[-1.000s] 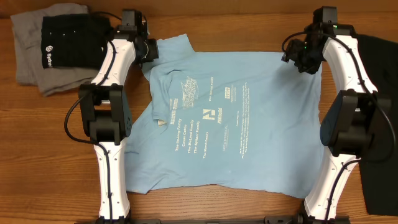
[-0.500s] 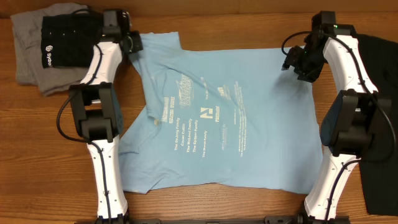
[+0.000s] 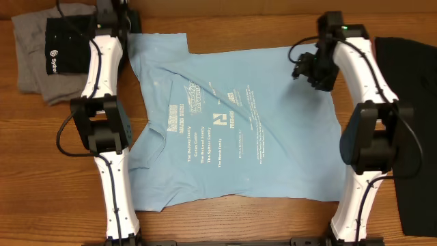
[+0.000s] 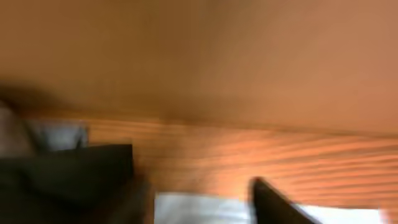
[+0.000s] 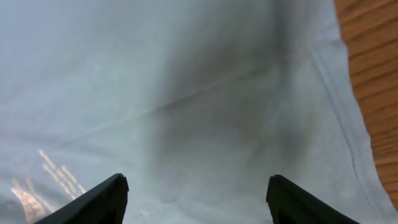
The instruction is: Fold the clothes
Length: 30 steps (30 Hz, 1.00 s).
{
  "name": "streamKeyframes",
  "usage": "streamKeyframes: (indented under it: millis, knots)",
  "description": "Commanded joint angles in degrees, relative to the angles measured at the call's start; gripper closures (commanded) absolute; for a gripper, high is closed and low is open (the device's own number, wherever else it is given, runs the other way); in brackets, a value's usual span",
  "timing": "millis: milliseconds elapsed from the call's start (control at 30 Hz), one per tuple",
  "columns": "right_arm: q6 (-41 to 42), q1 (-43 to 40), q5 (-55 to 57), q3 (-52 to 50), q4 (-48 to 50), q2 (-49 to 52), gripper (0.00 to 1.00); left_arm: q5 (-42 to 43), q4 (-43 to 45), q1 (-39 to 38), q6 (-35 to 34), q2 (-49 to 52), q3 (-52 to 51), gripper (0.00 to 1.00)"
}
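The clothes, a light blue T-shirt point(image 3: 232, 130) with white print facing up, lie spread flat across the table. My left gripper point(image 3: 120, 18) is at the far left corner of the shirt, by its sleeve point(image 3: 158, 48). The left wrist view is blurred; the left gripper point(image 4: 199, 208) has its dark fingers point(image 4: 273, 202) apart, with pale cloth point(image 4: 205, 208) low between them. My right gripper point(image 3: 300, 68) hovers over the shirt's far right part. In the right wrist view it point(image 5: 196, 199) stands wide open above smooth blue cloth point(image 5: 186, 93), holding nothing.
A folded grey garment point(image 3: 31, 68) with a black one point(image 3: 65, 44) on top sits at the far left, close to the left arm. A black cloth point(image 3: 410, 137) lies along the right edge. Bare wood point(image 3: 225, 20) shows beyond the shirt.
The left gripper drew the shirt's far left corner outward to the left, then opened. The whole shirt shifted left. The right gripper moved left over the shirt and opened a little wider.
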Motion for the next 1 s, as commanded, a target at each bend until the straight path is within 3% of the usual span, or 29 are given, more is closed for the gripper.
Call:
streamKeyframes:
  millis: [0,133,300,367,400,467,567,600,633,667,733,767,967]
  knots:
    - [1.4,0.1,4.0,1.4,-0.3,-3.4,0.22,2.7,-8.3,-1.8,1.7,-1.0,11.4,0.12]
    - [1.3,-0.8,4.0,1.4,0.1,-3.4,0.12,7.2,-26.9,-3.6,1.7,-1.4,23.1,0.00]
    - [-1.4,-2.3,4.0,1.4,3.4,-3.2,0.09,7.6,-49.9,-5.7,1.2,-1.5,32.3,0.00]
    - [-1.9,-2.8,3.8,1.1,5.9,-2.5,0.20,7.5,-61.4,-6.6,-1.3,-1.5,33.5,0.00]
    - [-1.9,-2.8,3.6,1.1,6.3,-2.1,0.33,7.3,-64.3,-6.8,-1.8,-1.5,33.5,0.00]
    - [-2.3,-2.8,3.5,1.1,7.0,-1.1,0.55,8.5,-65.9,-7.0,-2.2,-1.5,31.9,0.00]
    - [-2.3,-2.8,3.5,1.1,7.6,0.9,0.69,10.8,-65.9,-7.3,-2.2,-1.6,29.1,0.01]
    - [-2.3,-2.8,3.5,1.1,7.6,1.4,0.70,10.8,-65.9,-7.3,-2.2,-1.7,27.8,0.25]
    - [-2.3,-2.8,3.5,1.1,7.5,1.8,0.70,11.1,-65.9,-7.3,-2.4,-1.7,26.8,0.40]
    - [-2.3,-2.8,3.5,1.1,7.4,2.3,0.70,11.4,-65.9,-7.3,-2.6,-1.7,25.7,0.46]
    - [-2.3,-2.8,3.6,1.1,6.9,2.8,0.70,12.3,-65.9,-7.3,-2.6,-1.8,22.3,0.30]
    - [-2.3,-2.8,3.6,1.1,6.9,2.8,0.69,12.3,-65.9,-7.3,-2.6,-1.8,21.9,0.27]
    - [-3.0,-2.9,3.6,1.1,6.8,2.8,0.67,13.1,-65.9,-7.0,-3.0,-7.0,21.5,0.25]
